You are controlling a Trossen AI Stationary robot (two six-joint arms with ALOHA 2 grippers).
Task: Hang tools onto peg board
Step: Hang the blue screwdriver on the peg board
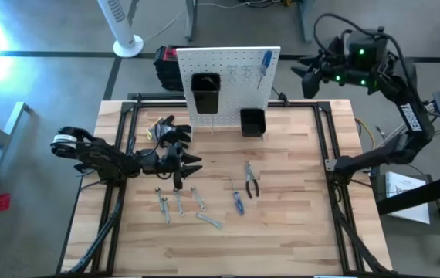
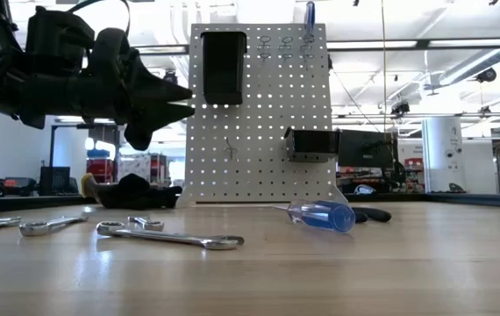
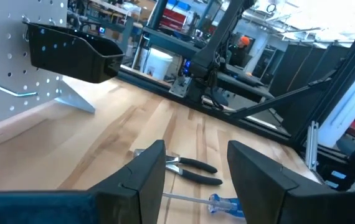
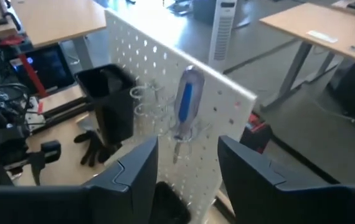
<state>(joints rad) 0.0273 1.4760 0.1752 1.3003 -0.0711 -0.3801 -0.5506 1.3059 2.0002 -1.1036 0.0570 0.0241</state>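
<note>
Hanging on the white holey peg board, a blue-handled screwdriver sits beyond the empty, spread right gripper fingers; left gripper fingers apart, empty.

The white peg board stands at top middle, one blue screwdriver hanging. Wrenches, pliers and another screwdriver lie below.
</note>
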